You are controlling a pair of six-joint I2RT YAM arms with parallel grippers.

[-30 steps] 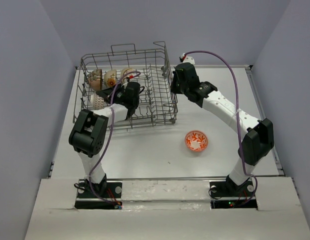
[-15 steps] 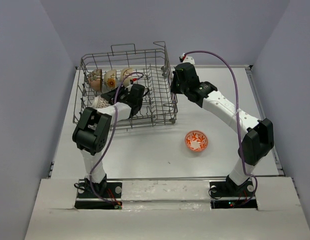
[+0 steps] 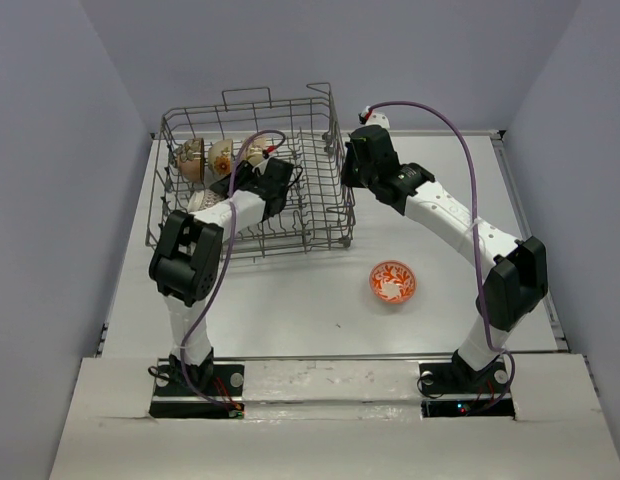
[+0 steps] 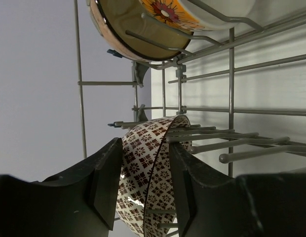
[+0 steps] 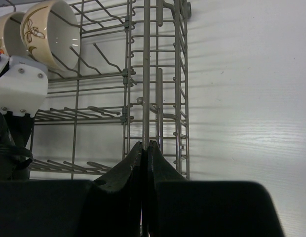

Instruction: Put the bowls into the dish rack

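- left fingers (image 4: 111, 190) are standing half open around the patterned bowl (image 4: 143, 177) in the dish rack (image 4: 231, 74); I'd be backing straight out, not bumping it
- right fingers (image 5: 131, 173) are pinching one rack wire tight

Five bowls in all: four in the dish rack (image 3: 312, 190), one on the table (image 3: 290, 310). Three of the four stand in a row at the rack's far-left corner: the left pale bowl (image 3: 190, 160), the middle pale bowl (image 3: 221, 155) and the right pale bowl (image 3: 253, 150). The fourth, the brown-patterned bowl (image 4: 138, 163), is by the rack's left edge. The one orange-red bowl (image 3: 392, 283) lies toward the table's near right. One rack; two arms, the left arm (image 3: 180, 265) and the right arm (image 3: 460, 225); two purple cables, the left cable (image 3: 258, 134) and the right cable (image 3: 415, 104)
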